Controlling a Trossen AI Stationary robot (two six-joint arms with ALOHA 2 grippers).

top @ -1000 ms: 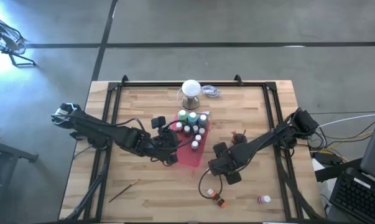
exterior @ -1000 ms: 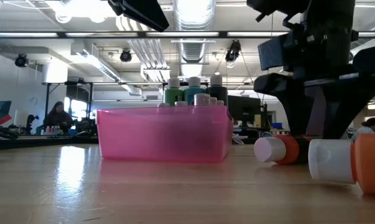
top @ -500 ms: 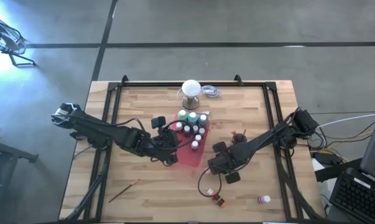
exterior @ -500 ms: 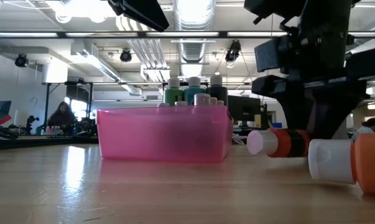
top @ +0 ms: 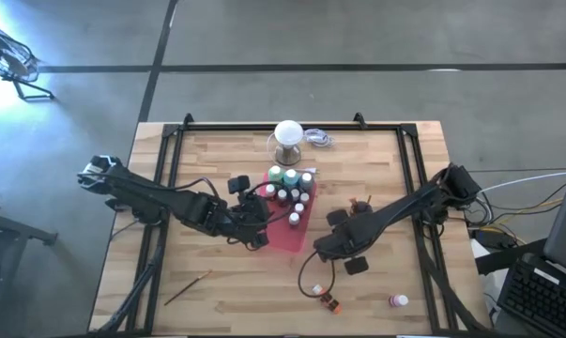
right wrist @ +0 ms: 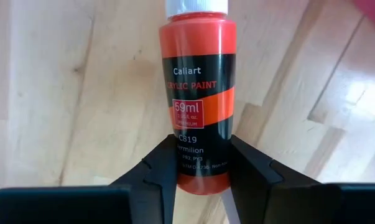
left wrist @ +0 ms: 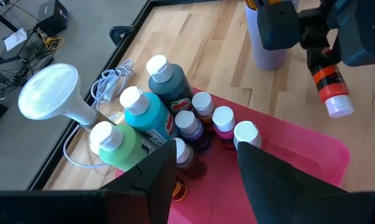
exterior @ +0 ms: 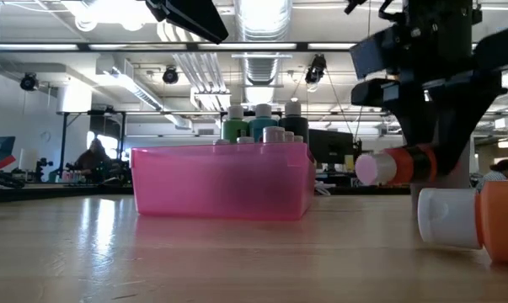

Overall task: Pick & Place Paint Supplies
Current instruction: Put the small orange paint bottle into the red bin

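Note:
My right gripper (right wrist: 203, 168) is shut on an orange paint bottle (right wrist: 198, 93) with a white cap, which hangs above the table in the low view (exterior: 397, 166), right of the pink tray (exterior: 220, 181). My left gripper (left wrist: 203, 186) is open and hovers over the tray (top: 281, 235). Green, teal and dark bottles and several small white-capped ones stand upright in the tray (left wrist: 175, 118). Another orange bottle (top: 331, 302) and a pink one (top: 397, 301) lie on their sides near the table's near edge. A brush (top: 189, 287) lies on the wood at near left. My right gripper pinches the orange bottle's lower body near its base (right wrist: 201, 152) between its two fingers (right wrist: 159, 171), one on each side. The fingers come at it from above in the low view. The bottle is lifted clear and lies roughly level, with its white cap (exterior: 367, 169) sticking out beyond the fingers.
A white ball-topped clear stand (top: 288, 136) and a coiled cable (top: 318, 139) sit by the far edge. A pale cup holding brushes (left wrist: 268, 43) stands right of the tray. Black frame rails run along the table's left, right and far sides. Bare wood lies at the near left.
My right gripper has risen with the orange bottle. A second ago the bottle lay on the table; now it is lifted clear and still about level. The gripper also shifted slightly toward the table's right. The left arm has kept still.

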